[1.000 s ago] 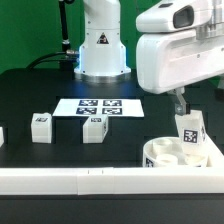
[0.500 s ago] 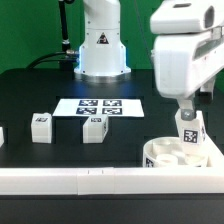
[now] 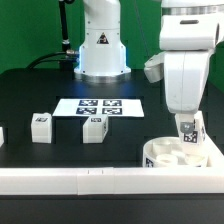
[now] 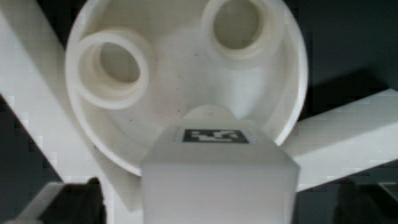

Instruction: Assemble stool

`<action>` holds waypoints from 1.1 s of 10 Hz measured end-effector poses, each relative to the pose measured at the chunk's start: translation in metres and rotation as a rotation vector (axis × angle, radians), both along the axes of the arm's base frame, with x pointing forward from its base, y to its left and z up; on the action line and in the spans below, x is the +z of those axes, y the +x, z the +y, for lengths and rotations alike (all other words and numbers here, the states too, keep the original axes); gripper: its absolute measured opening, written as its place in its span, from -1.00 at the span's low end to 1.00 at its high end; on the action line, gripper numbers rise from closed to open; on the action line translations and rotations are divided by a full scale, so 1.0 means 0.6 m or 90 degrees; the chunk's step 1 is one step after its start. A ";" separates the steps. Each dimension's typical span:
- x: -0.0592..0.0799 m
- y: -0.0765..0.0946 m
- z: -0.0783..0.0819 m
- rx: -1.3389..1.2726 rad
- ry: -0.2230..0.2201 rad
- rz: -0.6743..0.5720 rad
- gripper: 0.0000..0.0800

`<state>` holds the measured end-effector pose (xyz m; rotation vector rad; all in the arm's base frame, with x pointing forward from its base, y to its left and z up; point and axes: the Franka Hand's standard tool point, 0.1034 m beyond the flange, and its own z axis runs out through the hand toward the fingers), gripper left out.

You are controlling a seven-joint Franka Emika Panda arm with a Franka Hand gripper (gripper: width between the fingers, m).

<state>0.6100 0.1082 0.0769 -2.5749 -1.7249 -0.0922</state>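
The round white seat [image 3: 172, 154] lies in the corner by the white border bars at the exterior view's right. My gripper [image 3: 186, 128] is open around a tagged white leg [image 3: 189, 135] that stands upright on the seat. In the wrist view the leg [image 4: 217, 170] fills the middle between my dark fingers [image 4: 54, 205], over the seat [image 4: 178, 110] with its round holes [image 4: 118, 64]. Two more tagged legs [image 3: 41, 126] [image 3: 93, 128] stand loose on the black table.
The marker board [image 3: 99, 106] lies flat behind the loose legs. A long white border bar [image 3: 80, 179] runs along the front edge, another [image 3: 216, 150] at the right. The robot base [image 3: 100, 45] stands at the back.
The wrist has rotated above the seat and shifted slightly right. The leg stays upright at the seat.
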 end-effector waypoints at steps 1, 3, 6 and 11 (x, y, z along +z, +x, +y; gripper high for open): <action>-0.001 -0.001 -0.001 -0.002 0.000 0.001 0.62; -0.003 -0.002 -0.002 -0.039 0.001 0.005 -0.03; -0.003 -0.002 -0.001 -0.166 0.006 0.014 -0.16; -0.002 -0.003 0.009 -0.718 0.049 0.072 -0.16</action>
